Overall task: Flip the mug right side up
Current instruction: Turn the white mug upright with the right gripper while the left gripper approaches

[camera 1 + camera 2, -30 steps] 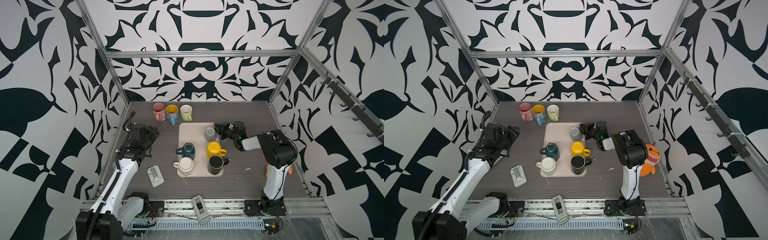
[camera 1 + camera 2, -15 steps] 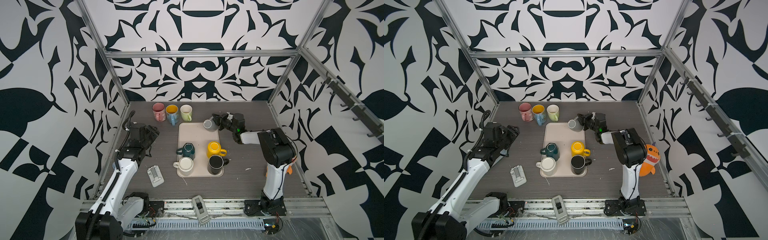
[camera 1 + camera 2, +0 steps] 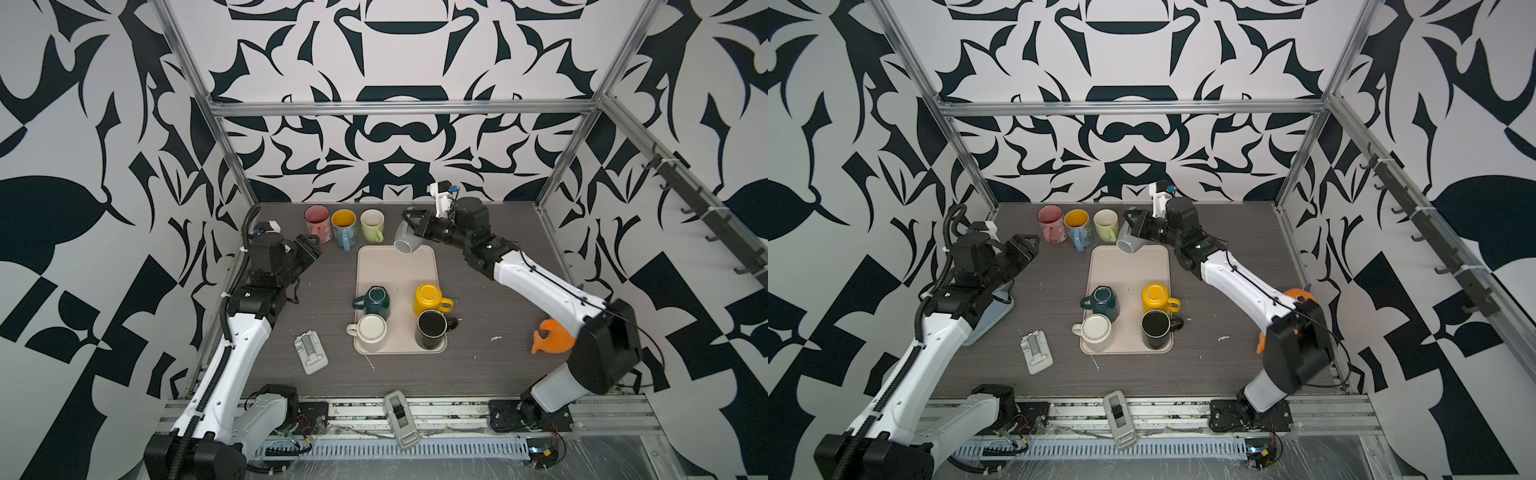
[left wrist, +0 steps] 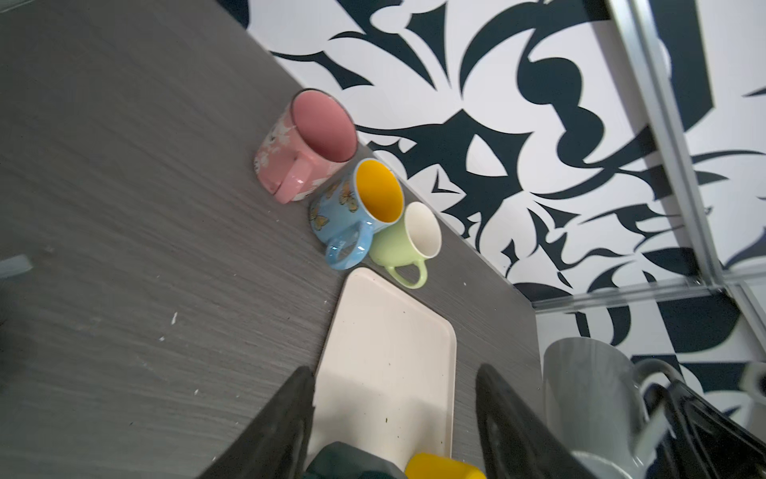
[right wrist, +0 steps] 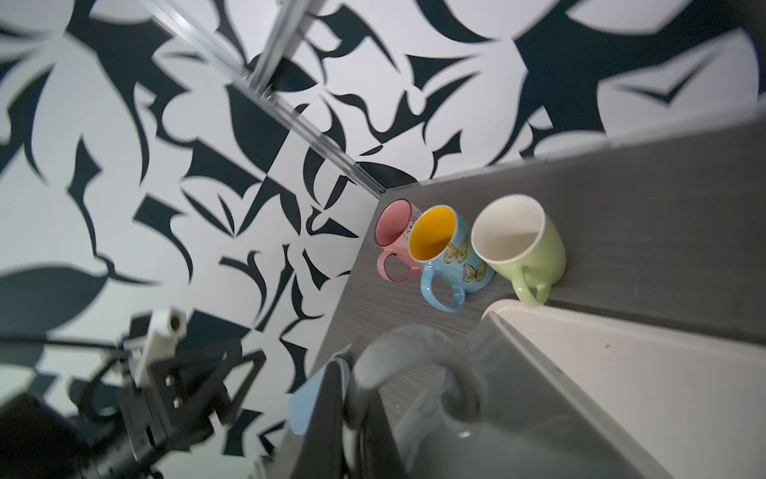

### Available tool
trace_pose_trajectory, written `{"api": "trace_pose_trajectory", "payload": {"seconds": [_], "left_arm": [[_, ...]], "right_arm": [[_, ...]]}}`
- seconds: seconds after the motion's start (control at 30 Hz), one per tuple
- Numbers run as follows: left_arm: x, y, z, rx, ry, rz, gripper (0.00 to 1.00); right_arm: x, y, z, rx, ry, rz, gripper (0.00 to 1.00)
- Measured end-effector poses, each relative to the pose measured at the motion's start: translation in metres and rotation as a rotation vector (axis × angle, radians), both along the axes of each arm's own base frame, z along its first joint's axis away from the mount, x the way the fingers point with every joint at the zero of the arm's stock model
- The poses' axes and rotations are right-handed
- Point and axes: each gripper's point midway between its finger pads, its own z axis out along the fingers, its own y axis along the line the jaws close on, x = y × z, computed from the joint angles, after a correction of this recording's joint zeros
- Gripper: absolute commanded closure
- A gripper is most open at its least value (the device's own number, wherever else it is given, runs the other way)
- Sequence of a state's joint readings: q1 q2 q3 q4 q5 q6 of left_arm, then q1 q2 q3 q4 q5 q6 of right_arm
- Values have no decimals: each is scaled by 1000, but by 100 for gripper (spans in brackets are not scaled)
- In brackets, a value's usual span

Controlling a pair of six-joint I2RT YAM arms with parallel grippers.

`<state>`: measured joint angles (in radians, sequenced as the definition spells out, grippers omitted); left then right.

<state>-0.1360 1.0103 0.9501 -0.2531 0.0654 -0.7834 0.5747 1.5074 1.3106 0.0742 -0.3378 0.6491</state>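
The grey mug [image 3: 405, 240] [image 3: 1129, 241] hangs tilted in the air over the far end of the cream tray [image 3: 398, 270] [image 3: 1128, 272], its lower round end facing the tray. My right gripper [image 3: 417, 224] [image 3: 1137, 224] is shut on the mug's handle [image 5: 408, 344]; in the right wrist view its jaws pinch the lower part of that loop, with the grey body [image 5: 510, 419] beside them. My left gripper [image 3: 309, 247] [image 3: 1026, 245] [image 4: 393, 379] is open and empty, high over the table left of the tray. The left wrist view shows the mug [image 4: 588, 398] at its edge.
Three upright mugs stand at the back: pink [image 3: 318, 221], blue with yellow inside [image 3: 344, 227], green [image 3: 372, 224]. The tray's near half holds teal [image 3: 376, 300], yellow [image 3: 430, 297], cream [image 3: 370, 331] and black [image 3: 431, 329] mugs. An orange toy [image 3: 550, 337] and a grey device [image 3: 311, 352] lie nearby.
My right gripper has lifted the grey mug off the tray, carried it toward the back and left, and tipped it over. The left arm has risen a little.
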Motion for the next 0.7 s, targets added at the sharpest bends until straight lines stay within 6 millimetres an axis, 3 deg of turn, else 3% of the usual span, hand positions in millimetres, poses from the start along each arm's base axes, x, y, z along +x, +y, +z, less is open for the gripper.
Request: {"api": "trace_pose_trajectory", "payload": {"seconds": [0.07,0.13,0.27,0.5,0.7], "left_arm": [[3,-7,15,8,-40,-46,36],[5,-15,31,17,-86,-103,36],[3,-29,58,34,-163,-201,37],[-5,-52,97,53,-286,-360,38],[-13,-76,118,55,-350,-509,42]], "right_arm": [[-23,2,11,-76,-83,33,100],[-32,-4,12,-174,-162,23,100],[-42,-13,-12,-399,-263,-11,100],[-77,-11,-57,-783,-473,36,100],[-86,-24,-51,-997,-723,-33,100]]}}
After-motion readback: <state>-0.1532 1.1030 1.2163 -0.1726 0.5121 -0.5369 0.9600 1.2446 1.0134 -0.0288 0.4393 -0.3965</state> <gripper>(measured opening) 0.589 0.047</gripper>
